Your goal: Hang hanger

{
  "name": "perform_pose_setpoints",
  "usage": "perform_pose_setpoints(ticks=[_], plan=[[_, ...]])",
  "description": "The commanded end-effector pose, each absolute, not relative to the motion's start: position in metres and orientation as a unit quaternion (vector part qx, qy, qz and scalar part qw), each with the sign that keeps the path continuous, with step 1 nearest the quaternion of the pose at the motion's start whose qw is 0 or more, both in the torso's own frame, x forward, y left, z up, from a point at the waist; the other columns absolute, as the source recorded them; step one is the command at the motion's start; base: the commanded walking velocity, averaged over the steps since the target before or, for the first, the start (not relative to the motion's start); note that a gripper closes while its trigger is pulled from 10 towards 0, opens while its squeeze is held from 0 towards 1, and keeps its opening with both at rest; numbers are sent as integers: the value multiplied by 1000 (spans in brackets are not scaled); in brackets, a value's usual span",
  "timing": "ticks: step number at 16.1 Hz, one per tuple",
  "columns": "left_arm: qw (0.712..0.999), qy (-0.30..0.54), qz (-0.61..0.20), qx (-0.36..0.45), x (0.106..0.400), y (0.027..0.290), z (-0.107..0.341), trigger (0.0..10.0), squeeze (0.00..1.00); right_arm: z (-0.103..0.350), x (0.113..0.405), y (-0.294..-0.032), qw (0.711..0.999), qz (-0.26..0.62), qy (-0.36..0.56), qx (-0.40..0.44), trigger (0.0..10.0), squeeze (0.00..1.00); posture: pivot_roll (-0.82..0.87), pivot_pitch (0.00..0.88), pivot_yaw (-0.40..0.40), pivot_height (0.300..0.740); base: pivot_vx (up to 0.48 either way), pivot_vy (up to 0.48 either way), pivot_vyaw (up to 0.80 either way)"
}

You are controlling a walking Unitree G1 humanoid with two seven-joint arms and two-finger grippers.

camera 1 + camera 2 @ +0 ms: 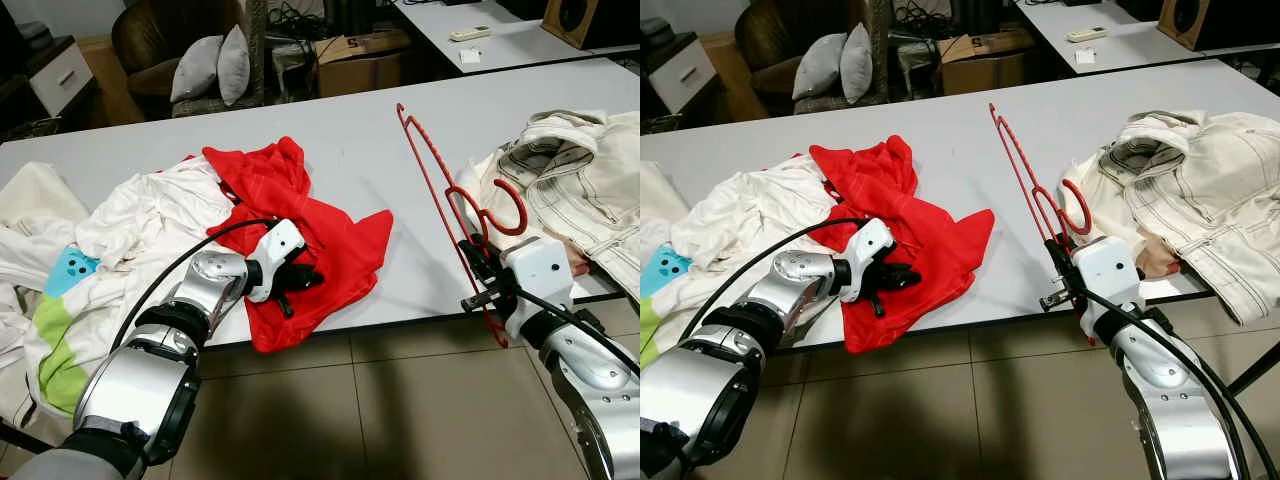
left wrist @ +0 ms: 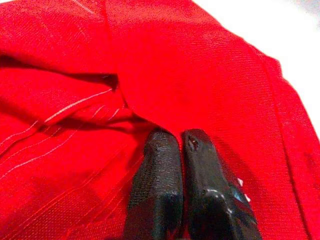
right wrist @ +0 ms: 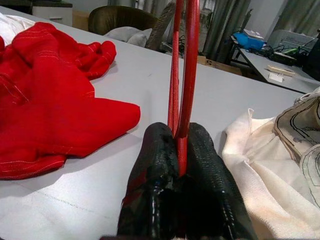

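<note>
A red wire hanger [image 1: 425,165] stands tilted over the right part of the grey table [image 1: 350,130], its hook [image 1: 508,208] curling toward the cream jacket. My right gripper [image 1: 480,262] is shut on the hanger near its middle at the table's front edge; the right wrist view shows the red wires [image 3: 190,60] pinched between the black fingers [image 3: 160,150]. A red garment [image 1: 300,215] lies crumpled at the table's middle front. On its lower part rests my left gripper [image 1: 305,278], fingers [image 2: 157,170] pressed together on a fold of the red cloth [image 2: 200,75].
A heap of white clothes [image 1: 130,220] covers the table's left end and hangs over the edge. A cream jacket [image 1: 575,180] lies at the right end. Behind the table stand an armchair with grey cushions [image 1: 215,65], a cardboard box [image 1: 360,60] and another table [image 1: 500,40].
</note>
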State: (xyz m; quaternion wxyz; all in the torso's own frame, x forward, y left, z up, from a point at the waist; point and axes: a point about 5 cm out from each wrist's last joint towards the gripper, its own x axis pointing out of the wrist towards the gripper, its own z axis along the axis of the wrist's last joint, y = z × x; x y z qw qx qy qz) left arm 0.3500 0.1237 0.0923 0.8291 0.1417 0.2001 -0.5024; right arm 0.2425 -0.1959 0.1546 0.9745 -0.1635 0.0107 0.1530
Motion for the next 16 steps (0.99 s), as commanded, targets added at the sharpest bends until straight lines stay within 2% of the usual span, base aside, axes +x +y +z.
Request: perform_pose_setpoints(ticks=[1, 7, 9, 10, 11, 13, 14, 15, 16], plan=[[824, 192, -509, 157, 354, 126, 100, 0, 0, 156, 244, -195, 974, 155, 4, -164, 10000, 0, -165, 0, 161, 740, 0, 0, 0], [830, 200, -475, 211, 356, 132, 98, 0, 0, 157, 245, -195, 974, 153, 1, -164, 10000, 0, -166, 0, 160, 740, 0, 0, 0], [843, 155, -430, 284, 368, 132, 113, 0, 0, 158, 246, -195, 975, 151, -1, -165, 10000, 0, -168, 0, 161, 740, 0, 0, 0], [845, 97, -392, 351, 381, 131, 139, 0, 0, 158, 247, -196, 975, 149, -2, -167, 10000, 0, -164, 0, 155, 740, 0, 0, 0], [846, 62, -367, 382, 389, 131, 156, 0, 0, 159, 248, -197, 975, 147, -3, -168, 10000, 0, -164, 0, 155, 740, 0, 0, 0], [827, -87, -226, 506, 409, 137, 226, 0, 0, 161, 250, -198, 975, 141, -6, -171, 10000, 0, -161, 0, 151, 740, 0, 0, 0], [823, -162, -166, 519, 412, 141, 256, 0, 0, 161, 250, -199, 975, 139, -7, -172, 10000, 0, -163, 0, 155, 740, 0, 0, 0], [796, -284, -74, 530, 407, 147, 301, 0, 0, 161, 249, -199, 976, 135, -6, -173, 10000, 0, -165, 0, 158, 740, 0, 0, 0], [764, -341, -70, 544, 396, 152, 307, 0, 0, 159, 246, -199, 977, 132, -4, -171, 10000, 0, -171, 0, 169, 740, 0, 0, 0]])
